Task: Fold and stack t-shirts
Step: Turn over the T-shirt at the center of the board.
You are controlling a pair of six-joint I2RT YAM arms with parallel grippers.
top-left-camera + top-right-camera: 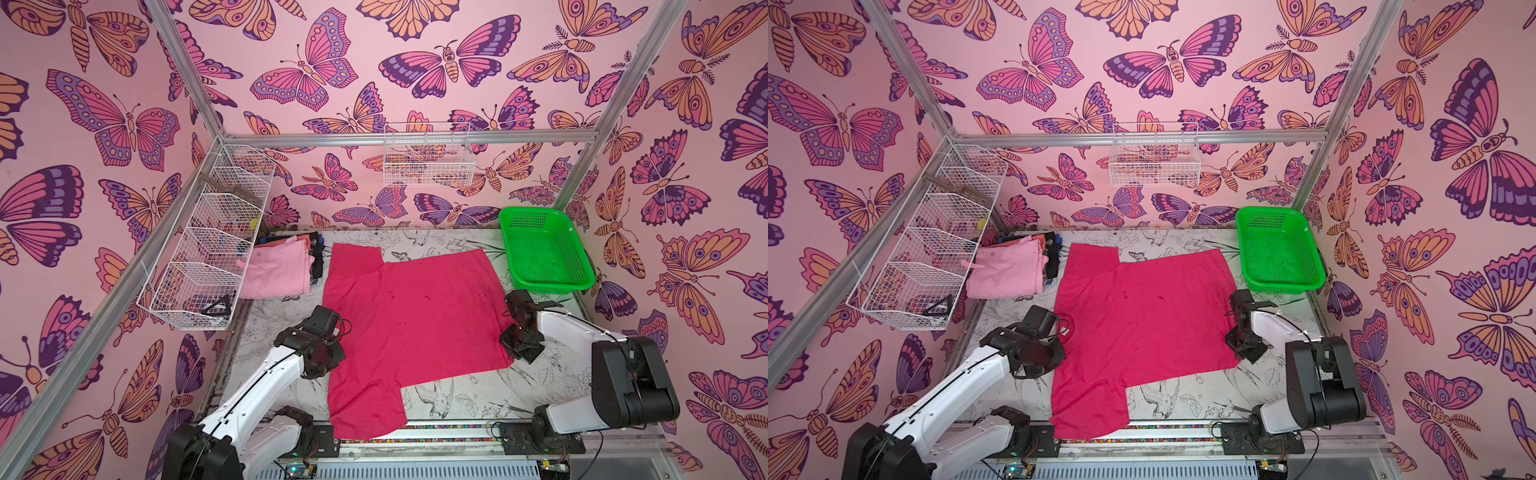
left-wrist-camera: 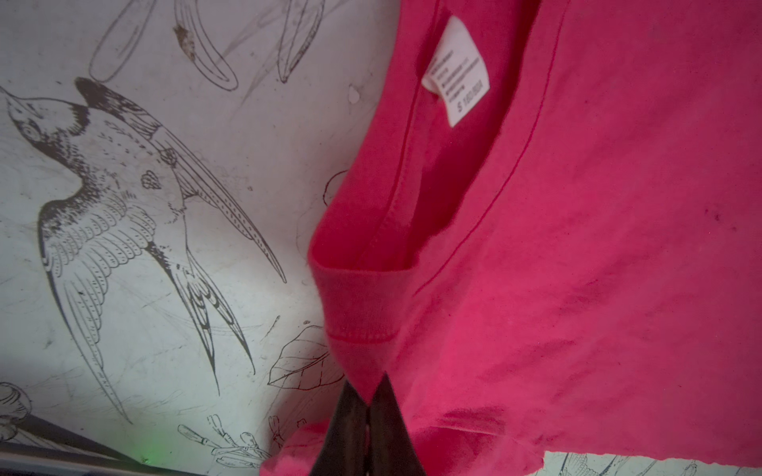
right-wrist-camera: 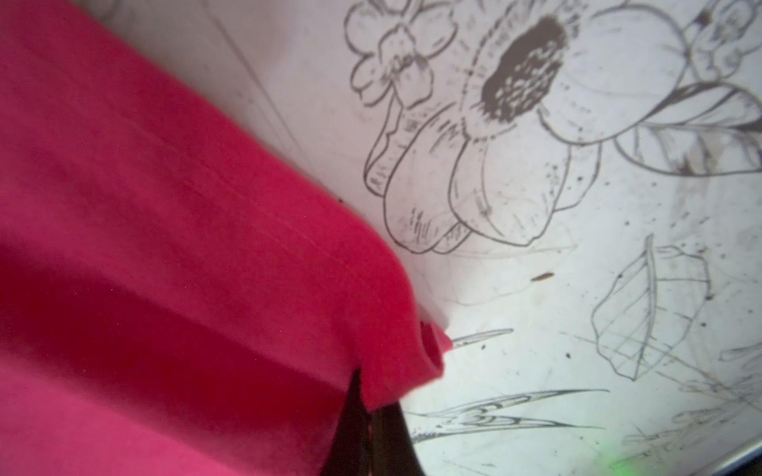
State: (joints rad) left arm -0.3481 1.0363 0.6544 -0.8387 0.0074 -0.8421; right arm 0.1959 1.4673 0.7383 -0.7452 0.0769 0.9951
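Roughly partway, judging by the layout. Got the crimson t-shirt [image 1: 415, 316] lying flat and open in the middle of the table [image 1: 457, 399], both sleeves out, zero folds in it yet. Gripped at opposite ends though: left claw [image 2: 369, 393] squeezed tight on cloth right beside the collar, right claw [image 3: 368, 406] nipped closed on the hem edge. Over in the far left corner, spotted a folded light pink t-shirt [image 1: 276, 270] with orange and dark t-shirts [image 1: 311, 245] peeking out from under it, so probably the finished stack. Left to do, at a guess: fold the crimson one, add it to that pile.
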